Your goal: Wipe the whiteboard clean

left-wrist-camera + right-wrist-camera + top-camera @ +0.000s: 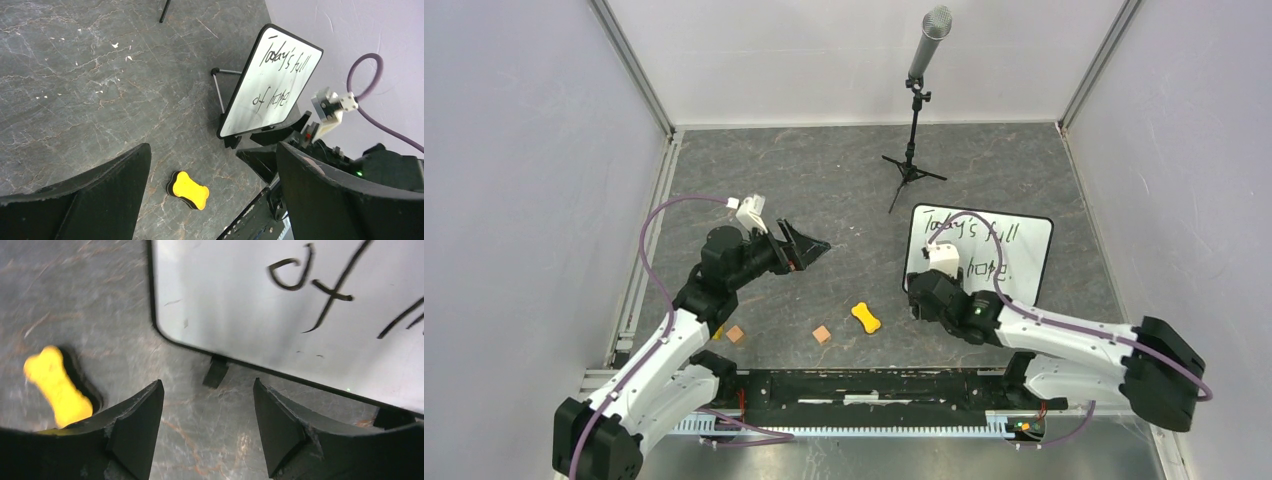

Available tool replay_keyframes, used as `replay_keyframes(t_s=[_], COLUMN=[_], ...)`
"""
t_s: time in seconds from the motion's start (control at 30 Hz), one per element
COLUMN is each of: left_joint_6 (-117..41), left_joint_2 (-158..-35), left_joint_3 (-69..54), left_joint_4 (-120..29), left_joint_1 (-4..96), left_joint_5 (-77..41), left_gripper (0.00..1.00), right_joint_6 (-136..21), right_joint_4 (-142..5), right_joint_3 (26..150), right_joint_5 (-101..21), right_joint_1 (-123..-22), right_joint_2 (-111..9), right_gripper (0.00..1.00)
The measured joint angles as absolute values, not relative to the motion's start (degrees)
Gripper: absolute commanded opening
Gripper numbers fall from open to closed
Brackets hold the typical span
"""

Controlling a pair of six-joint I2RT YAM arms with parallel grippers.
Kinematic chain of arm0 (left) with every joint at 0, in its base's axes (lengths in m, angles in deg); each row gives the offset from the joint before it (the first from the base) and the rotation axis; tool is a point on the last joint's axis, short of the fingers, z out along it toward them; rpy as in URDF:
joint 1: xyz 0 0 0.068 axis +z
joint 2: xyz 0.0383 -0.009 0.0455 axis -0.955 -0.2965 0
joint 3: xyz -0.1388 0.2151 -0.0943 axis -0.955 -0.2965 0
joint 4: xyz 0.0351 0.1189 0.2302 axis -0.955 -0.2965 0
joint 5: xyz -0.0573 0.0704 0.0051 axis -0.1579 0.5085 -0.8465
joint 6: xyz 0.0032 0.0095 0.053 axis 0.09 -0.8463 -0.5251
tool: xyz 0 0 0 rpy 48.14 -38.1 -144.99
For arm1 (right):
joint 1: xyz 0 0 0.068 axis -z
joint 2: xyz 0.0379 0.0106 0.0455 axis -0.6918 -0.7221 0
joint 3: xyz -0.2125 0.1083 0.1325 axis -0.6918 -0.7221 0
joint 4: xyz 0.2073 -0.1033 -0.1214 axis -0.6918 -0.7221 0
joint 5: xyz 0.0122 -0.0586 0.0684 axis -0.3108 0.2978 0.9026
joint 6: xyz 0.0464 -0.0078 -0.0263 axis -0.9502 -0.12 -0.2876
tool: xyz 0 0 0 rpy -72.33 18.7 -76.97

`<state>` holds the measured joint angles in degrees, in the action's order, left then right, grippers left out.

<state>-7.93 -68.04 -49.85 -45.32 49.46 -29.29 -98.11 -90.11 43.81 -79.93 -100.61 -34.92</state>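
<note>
A dark grey marble-patterned desk (824, 190) fills the floor of a booth with pale plain walls (524, 150) on three sides. A grey microphone on a black tripod stand (915, 120) stands toward the back. The small white rectangular whiteboard with a thin black rim (1014, 250) stands tilted on its black feet at the right of the desk, with black handwriting across it. A yellow bone-shaped eraser with a black underside (866, 317) lies near the front, left of the board, and two small brown cubes (822, 334) rest further left. The left pincer (212, 150) hangs wide open and empty above the desk. The right pincer (207, 395) is spread apart, holding nothing, just before the board's lower edge.
</note>
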Motion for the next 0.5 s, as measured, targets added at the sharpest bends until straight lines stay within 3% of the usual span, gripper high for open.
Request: replay_keyframes(t_s=[0.27,0.5], left_joint_6=[-7.93,-7.95], left_joint_2=[-65.85,-65.00], left_joint_3=[-49.79,-49.02], left_joint_4=[-47.89,-52.18], left_joint_1=[49.46,49.46], left_joint_5=[-28.81,-27.56], left_gripper=[1.00,1.00], right_joint_6=[-74.11,-63.38], right_joint_4=[-84.20,-82.91], right_joint_3=[36.99,40.26], right_joint_5=[-62.10,-57.29], right_joint_1=[-104.02,-107.37], right_joint_2=[-21.30,-30.33], right_gripper=[0.79,0.76])
